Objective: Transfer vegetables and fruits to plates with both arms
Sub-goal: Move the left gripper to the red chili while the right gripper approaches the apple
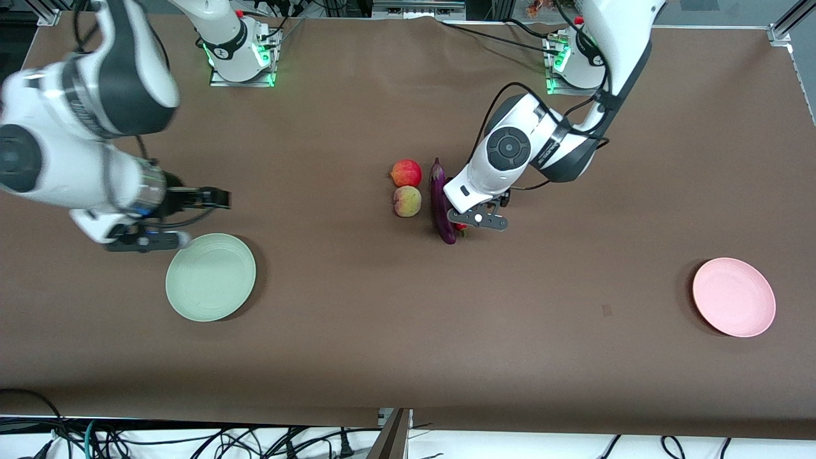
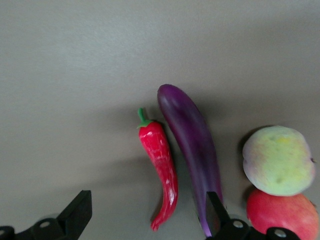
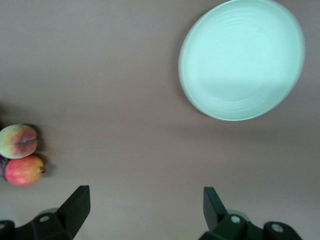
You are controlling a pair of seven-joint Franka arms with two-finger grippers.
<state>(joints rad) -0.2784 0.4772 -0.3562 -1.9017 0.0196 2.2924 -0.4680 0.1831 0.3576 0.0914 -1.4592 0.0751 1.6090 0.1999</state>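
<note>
You see two white arms [image 1: 510,159] with dark grey joint bands, black cables, black grippers and green-lit bases [image 1: 242,64] at the frame's top.

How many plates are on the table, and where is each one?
2. The pale green plate lies toward the right arm's end of the table. The pink plate lies toward the left arm's end, slightly nearer the front camera. Both hold nothing. No other plate is visible.
</note>
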